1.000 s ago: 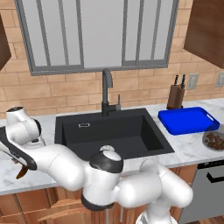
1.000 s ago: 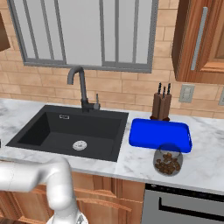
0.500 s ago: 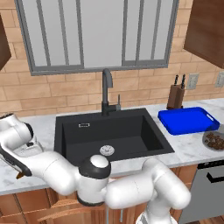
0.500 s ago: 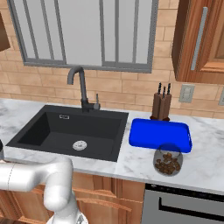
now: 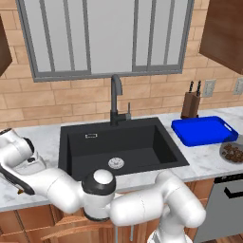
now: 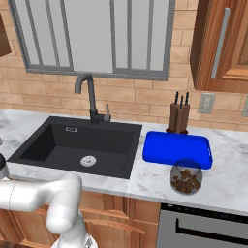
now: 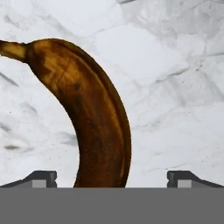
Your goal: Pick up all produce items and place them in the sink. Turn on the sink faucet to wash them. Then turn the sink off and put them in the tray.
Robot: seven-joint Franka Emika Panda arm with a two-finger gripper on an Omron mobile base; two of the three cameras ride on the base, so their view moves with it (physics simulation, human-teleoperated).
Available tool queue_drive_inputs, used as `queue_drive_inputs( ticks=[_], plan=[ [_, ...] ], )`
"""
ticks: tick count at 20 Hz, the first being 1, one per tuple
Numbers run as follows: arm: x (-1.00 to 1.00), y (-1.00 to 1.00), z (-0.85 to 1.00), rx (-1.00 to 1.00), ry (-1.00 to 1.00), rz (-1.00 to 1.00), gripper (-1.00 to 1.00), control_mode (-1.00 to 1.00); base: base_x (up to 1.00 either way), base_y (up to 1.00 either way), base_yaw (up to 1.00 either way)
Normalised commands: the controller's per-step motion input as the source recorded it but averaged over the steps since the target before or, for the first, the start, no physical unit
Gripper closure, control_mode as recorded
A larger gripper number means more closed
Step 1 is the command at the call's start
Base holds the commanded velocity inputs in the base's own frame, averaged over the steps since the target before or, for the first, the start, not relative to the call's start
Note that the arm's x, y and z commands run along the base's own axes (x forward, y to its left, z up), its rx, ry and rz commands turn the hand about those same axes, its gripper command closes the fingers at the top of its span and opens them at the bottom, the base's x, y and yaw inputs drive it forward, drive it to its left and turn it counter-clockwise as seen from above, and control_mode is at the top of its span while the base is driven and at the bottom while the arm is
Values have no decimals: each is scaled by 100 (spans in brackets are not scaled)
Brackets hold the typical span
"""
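A marble counter (image 5: 209, 159) runs across the middle of the left base view, broken by the matte-black sink (image 5: 121, 147) at centre, the black gooseneck faucet (image 5: 115, 99) upright behind it. The blue tray (image 5: 204, 130) sits at right of that frame, well apart from the work at far left, where the white arm bends low over the counter's edge.

In the hand view a brown, overripe banana (image 7: 89, 113) lies on the marble, its stem at the upper left of the frame and its body curving down to bottom centre, squarely between the two finger tips. The gripper (image 7: 112, 178) hangs over it with jaws spread wide and nothing in them.

The banana's long axis runs roughly up the frame, across the line between the tips, so a straight descent should bracket its lower half.
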Motion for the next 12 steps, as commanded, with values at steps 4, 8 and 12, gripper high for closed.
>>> queue_drive_inputs(
  ticks=[4, 8, 12],
  plan=[
    [11, 8, -21, 0, -4, 0, -100, -100, 0, 0, 0],
    [6, 15, -23, 0, -1, 0, -100, -100, 0, 0, 0],
    [0, 12, -33, 0, 0, 0, 100, -100, 0, 0, 0]
  ],
)
